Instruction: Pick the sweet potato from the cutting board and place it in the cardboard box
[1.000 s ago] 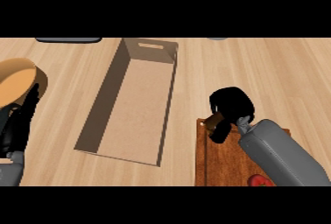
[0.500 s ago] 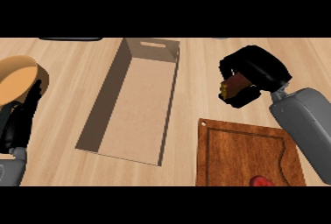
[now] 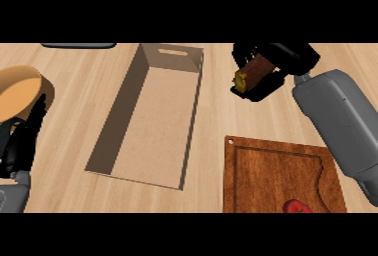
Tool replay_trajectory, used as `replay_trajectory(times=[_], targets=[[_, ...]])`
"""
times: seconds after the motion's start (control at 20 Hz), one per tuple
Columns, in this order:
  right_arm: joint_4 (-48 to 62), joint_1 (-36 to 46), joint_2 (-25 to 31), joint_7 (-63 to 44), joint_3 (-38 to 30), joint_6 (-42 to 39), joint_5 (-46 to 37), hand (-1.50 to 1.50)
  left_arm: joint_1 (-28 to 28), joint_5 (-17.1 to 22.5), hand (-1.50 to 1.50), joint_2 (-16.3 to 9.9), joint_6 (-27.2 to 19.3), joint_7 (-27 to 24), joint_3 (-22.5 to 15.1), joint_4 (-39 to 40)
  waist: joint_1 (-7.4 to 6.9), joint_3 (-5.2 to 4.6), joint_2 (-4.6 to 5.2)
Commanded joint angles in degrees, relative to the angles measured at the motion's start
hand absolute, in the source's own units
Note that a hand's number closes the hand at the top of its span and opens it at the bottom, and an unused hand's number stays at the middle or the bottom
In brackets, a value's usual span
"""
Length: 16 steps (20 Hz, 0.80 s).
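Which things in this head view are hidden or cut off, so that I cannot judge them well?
- Sweet potato: mostly hidden by the right hand curled round it; its full shape is unseen.
- Red item on the cutting board: cut by the lower edge; unidentifiable.
- Dark object: cut by the top edge.
- Left hand: at the left edge, partly cut off, in front of a tan bowl; its fingers cannot be read.

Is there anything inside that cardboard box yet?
No, empty: the cardboard box shows only its bare floor. The sweet potato is in the right hand, off to the box's right.
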<state>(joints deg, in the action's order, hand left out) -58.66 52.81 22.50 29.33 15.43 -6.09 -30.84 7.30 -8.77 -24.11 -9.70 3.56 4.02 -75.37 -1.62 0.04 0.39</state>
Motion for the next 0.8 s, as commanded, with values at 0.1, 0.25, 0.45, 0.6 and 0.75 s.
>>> replay_trajectory(times=[0.1, 0.25, 0.45, 0.6, 0.75], targets=[[4.7, 5.1, -9.9, -2.8, -1.2, -2.4, 2.3, 1.50, -3.8, 1.2, 0.00, -0.2, 1.7, -2.8, 1.7, 0.0, 0.32, -0.05, -0.29], [3.3, 10.2, -12.1, -10.3, -3.8, -8.1, 5.3, 1.50, 1.1, 0.7, 0.00, -0.3, 1.6, -4.0, 2.9, 6.0, 1.26, -0.09, -0.31], [8.0, 14.3, -19.2, -16.2, -4.2, -5.9, 4.7, 1.50, -1.9, 0.3, 0.00, -1.2, 2.4, 1.2, 2.1, -2.3, 0.22, -0.03, -0.42], [15.2, 18.2, -22.2, -16.7, -4.1, -4.6, 5.0, 1.50, 1.0, -0.2, 0.00, 0.7, 2.2, -0.9, 1.5, 2.1, 0.06, -0.08, -0.06], [19.9, 23.0, -22.4, -19.0, -2.4, -3.0, 9.3, 1.50, 2.8, -0.4, 0.00, -0.3, 3.1, -0.8, 2.1, 3.1, -0.68, -0.10, 0.04]])
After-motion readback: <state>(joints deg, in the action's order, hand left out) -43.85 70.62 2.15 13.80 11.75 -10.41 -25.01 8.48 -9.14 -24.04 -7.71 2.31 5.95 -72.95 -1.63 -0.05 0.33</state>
